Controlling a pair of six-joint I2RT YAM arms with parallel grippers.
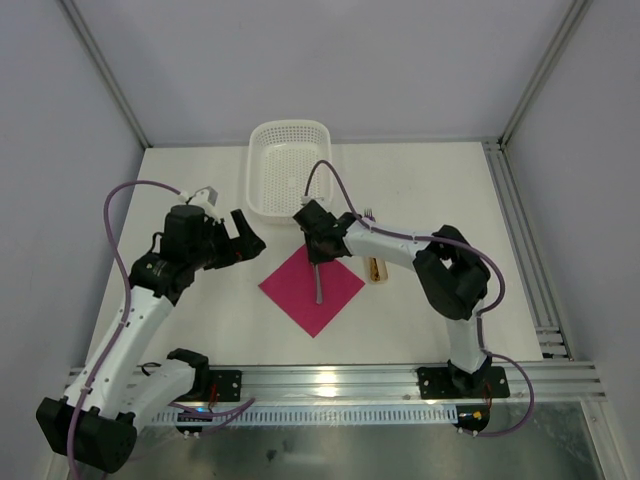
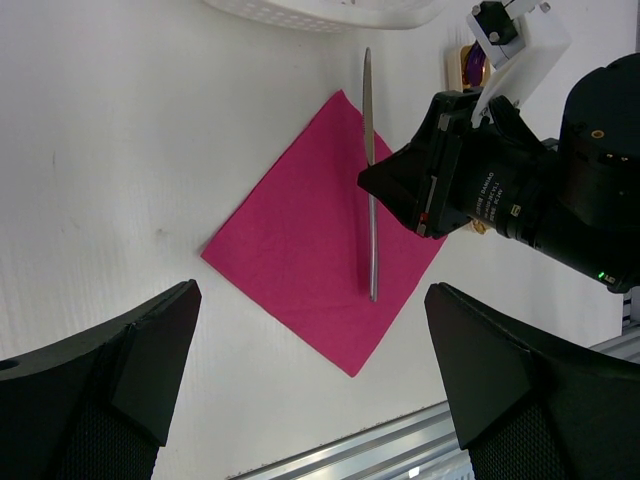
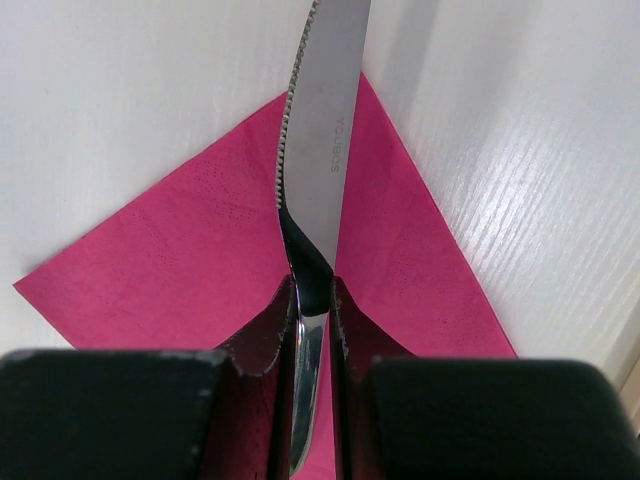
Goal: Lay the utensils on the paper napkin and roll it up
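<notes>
right claw (image 3: 312,285) clamped on knife (image 3: 322,130) above napkin (image 1: 300,295), left claw (image 1: 247,237) spread wide just left of it, basket (image 1: 290,127) behind on worktop (image 1: 420,180)

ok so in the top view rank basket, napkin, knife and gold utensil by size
1. white basket
2. pink napkin
3. knife and gold utensil: both partly hidden by the right arm, so unranked

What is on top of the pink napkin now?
Only a grey knife, held by the right gripper, blade pointing past the far corner. The gripper covers part of the napkin and the knife's middle.
</notes>
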